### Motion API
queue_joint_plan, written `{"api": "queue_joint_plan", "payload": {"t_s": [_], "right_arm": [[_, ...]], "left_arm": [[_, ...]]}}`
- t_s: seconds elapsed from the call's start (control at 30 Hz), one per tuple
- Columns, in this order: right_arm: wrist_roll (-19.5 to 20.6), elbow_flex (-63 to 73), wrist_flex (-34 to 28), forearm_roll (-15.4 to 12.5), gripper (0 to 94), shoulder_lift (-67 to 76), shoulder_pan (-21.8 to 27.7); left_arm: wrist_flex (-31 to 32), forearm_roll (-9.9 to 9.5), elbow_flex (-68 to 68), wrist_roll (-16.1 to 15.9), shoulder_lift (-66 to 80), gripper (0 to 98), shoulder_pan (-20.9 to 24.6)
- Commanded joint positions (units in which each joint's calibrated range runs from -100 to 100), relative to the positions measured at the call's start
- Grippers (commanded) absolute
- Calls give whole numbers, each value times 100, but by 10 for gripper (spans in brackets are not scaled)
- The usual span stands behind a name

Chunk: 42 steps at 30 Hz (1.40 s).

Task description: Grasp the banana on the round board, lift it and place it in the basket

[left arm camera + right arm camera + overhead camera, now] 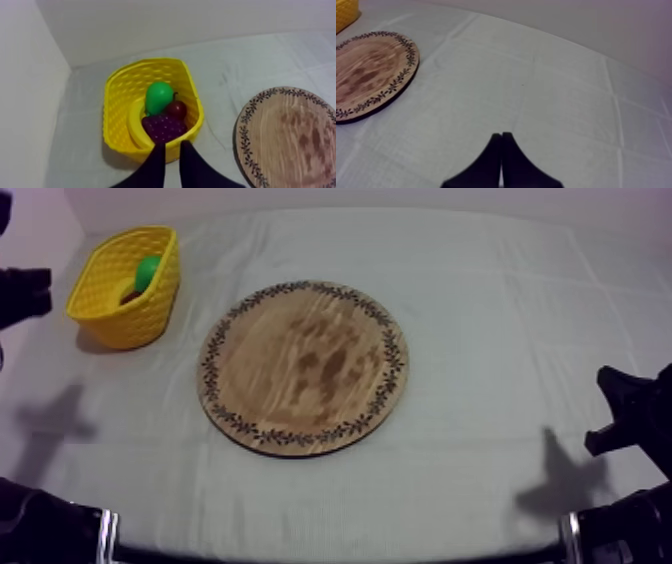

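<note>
A creased grey-white cloth point(480, 298) covers the worktop, which runs back to a plain pale wall point(175, 25). In the top view the round wooden board point(303, 368) lies flat at the centre of the frame. The yellow basket point(120, 313) stands at the upper left, apart from the board. The banana point(134, 122) lies inside the basket, curved along its wall, beside the bunch of grapes point(164, 127), the pear point(159, 96) and the small red fruit point(176, 109). The left gripper point(172, 146) hovers at the basket's near rim, jaws slightly spread. The right gripper point(501, 135) is over cloth near the board, jaws pressed together.
</note>
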<state>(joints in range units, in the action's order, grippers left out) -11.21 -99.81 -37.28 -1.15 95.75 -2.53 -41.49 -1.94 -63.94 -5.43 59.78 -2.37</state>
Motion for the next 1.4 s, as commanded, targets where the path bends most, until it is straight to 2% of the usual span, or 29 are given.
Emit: {"api": "queue_joint_plan", "payload": {"t_s": [0.0, 0.2, 0.53, 0.9, 1.37], "right_arm": [[0, 3, 3, 0, 3, 0, 0], [0, 3, 3, 0, 3, 0, 0], [0, 3, 3, 0, 3, 0, 0], [0, 3, 3, 0, 3, 0, 0], [0, 3, 3, 0, 3, 0, 0]], "left_arm": [[99, 69, -765, -61, 1190, 109, 28], [240, 142, -1625, -21, 2308, 99, 125], [283, 121, -2610, 117, 3387, 93, 229], [347, 54, -3325, 262, 3927, 92, 318], [555, 22, -3500, 396, 3996, 94, 424]]}}
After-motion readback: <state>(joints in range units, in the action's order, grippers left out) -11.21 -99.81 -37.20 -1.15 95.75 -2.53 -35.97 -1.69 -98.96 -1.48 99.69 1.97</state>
